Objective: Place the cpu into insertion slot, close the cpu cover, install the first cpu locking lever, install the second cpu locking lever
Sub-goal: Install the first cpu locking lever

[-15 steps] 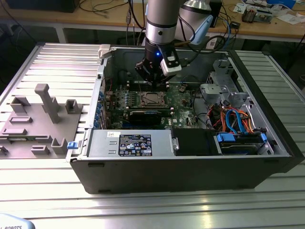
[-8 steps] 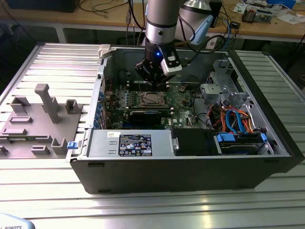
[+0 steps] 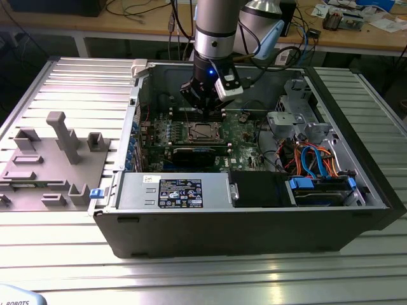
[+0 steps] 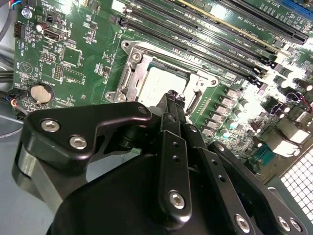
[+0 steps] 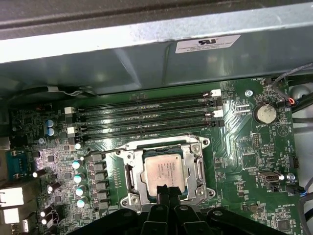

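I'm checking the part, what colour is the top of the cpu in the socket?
Dull silver, slightly pinkish under the light; the cpu shows best in the first wrist view.

1. The cpu (image 5: 165,170) has a dull silver top, seen at the lower centre of the first wrist view.
2. The cpu cover (image 5: 128,172) is silvery.
3. The circuit board (image 5: 239,161) is green.
4. The pincer (image 4: 171,96) is black.
5. The worktop (image 3: 191,273) is ribbed silver-grey.

Light falls from overhead — my view is bright, with glare on the green board (image 4: 274,73) and my pincer (image 4: 172,100) blurred up close.
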`<state>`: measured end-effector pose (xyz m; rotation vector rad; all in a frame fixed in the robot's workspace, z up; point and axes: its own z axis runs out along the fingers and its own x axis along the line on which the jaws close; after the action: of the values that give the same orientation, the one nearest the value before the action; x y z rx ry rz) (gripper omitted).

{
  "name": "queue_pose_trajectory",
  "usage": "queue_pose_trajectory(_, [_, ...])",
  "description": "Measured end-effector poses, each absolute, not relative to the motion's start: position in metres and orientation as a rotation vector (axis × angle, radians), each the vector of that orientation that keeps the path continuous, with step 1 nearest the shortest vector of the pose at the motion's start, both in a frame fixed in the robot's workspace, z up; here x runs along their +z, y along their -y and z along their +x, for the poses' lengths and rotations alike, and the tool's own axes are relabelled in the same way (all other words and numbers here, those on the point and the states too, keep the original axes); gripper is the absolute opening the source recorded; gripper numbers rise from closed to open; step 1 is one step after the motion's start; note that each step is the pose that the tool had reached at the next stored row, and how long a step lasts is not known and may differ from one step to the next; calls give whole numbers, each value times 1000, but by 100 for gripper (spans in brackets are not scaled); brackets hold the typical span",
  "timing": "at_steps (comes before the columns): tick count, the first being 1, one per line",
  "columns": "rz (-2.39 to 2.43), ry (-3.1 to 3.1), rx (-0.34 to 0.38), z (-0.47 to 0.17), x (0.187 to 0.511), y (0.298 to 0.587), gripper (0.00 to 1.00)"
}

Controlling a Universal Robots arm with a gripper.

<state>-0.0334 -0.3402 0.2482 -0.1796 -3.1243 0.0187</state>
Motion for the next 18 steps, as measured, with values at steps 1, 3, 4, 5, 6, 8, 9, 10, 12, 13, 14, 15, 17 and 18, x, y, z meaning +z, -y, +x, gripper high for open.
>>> queue_pose_trajectory(1, [-178,3124,19,-33,248,340,11])
queue_pose_trajectory(3, [-174,3125,19,-33,248,340,11])
queue_pose_trajectory(4, [-170,3125,19,-33,248,340,11])
queue_pose_trajectory(5, [-168,3125,19,-33,248,340,11])
queue_pose_trajectory(6, [-165,3125,19,-33,248,340,11])
queue_pose_trajectory(8, [-161,3125,19,-33,248,340,11])
queue_pose_trajectory(9, [-159,3125,19,-33,248,340,11])
queue_pose_trajectory(10, [-157,3126,19,-33,248,340,11])
queue_pose_trajectory(12, [-151,3126,19,-33,248,340,11])
queue_pose_trajectory(13, [-149,3126,19,-33,248,340,11])
queue_pose_trajectory(14, [-145,3126,19,-33,248,340,11])
queue_pose_trajectory(15, [-143,3126,19,-33,248,340,11])
queue_pose_trajectory(17, [-139,3126,19,-33,248,340,11])
queue_pose_trajectory(18, [-138,3127,19,-33,248,340,11])
